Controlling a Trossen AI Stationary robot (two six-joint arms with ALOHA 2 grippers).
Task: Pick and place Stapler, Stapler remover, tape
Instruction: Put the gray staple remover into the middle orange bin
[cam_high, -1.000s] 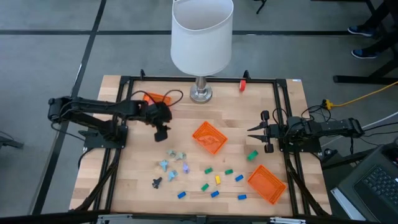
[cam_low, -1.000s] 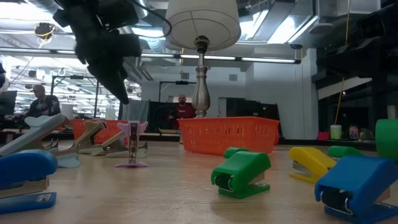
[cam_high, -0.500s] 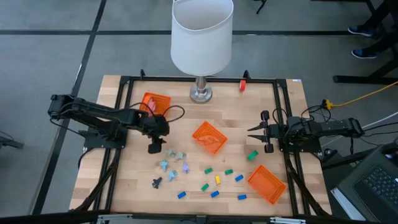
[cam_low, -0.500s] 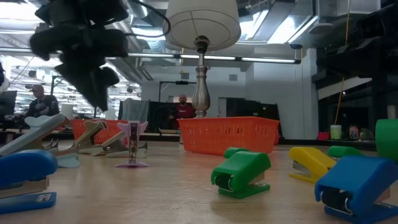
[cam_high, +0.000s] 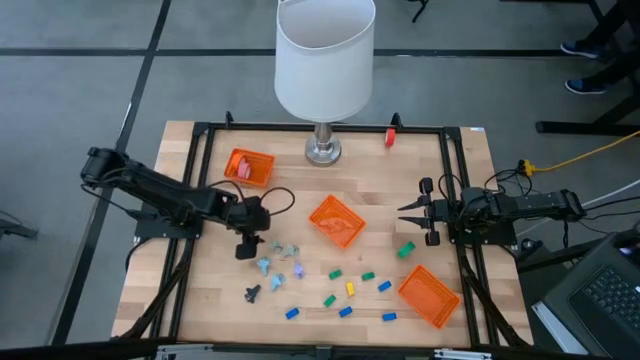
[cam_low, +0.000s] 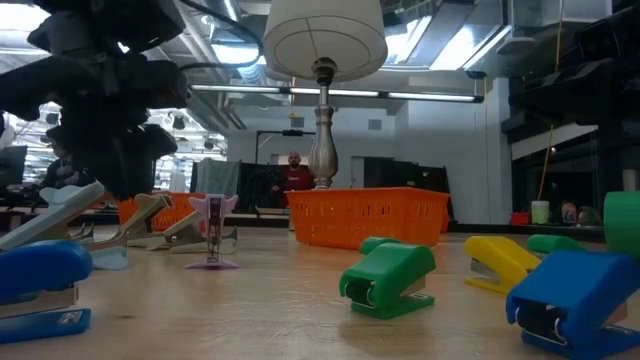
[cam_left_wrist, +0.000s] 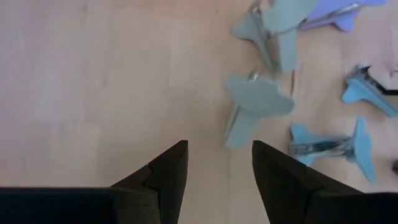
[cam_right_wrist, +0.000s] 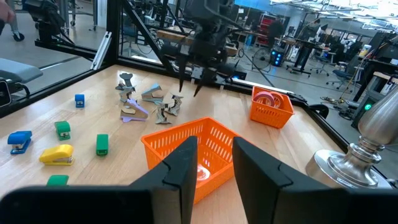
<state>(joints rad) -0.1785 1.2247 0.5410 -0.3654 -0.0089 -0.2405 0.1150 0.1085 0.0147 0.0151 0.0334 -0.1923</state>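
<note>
My left gripper (cam_high: 247, 246) (cam_left_wrist: 219, 152) hangs open, pointing steeply down, just left of a cluster of staple removers (cam_high: 277, 256). A grey-green staple remover (cam_left_wrist: 255, 102) lies on the wood just beyond its fingertips, untouched. Others, blue (cam_left_wrist: 336, 147) and purple (cam_left_wrist: 336, 11), lie farther off. Small staplers, blue, green and yellow (cam_high: 345, 288) (cam_low: 390, 280), are scattered near the front. A pink tape roll (cam_high: 240, 168) (cam_right_wrist: 268, 98) sits in the far-left orange basket (cam_high: 250, 166). My right gripper (cam_high: 402, 210) (cam_right_wrist: 214, 149) waits at the table's right, level, slightly open, holding nothing.
A white-shaded lamp (cam_high: 322, 150) stands at the far middle. One orange basket (cam_high: 336, 220) sits at the centre and another (cam_high: 428, 295) at the near right. A small red object (cam_high: 390, 137) lies at the far edge. People show in the room behind.
My left gripper has swung from beside the far-left basket toward the table's near edge and down. It now hangs low at the left side of the staple remover cluster. The basket with the tape has come fully into sight.
</note>
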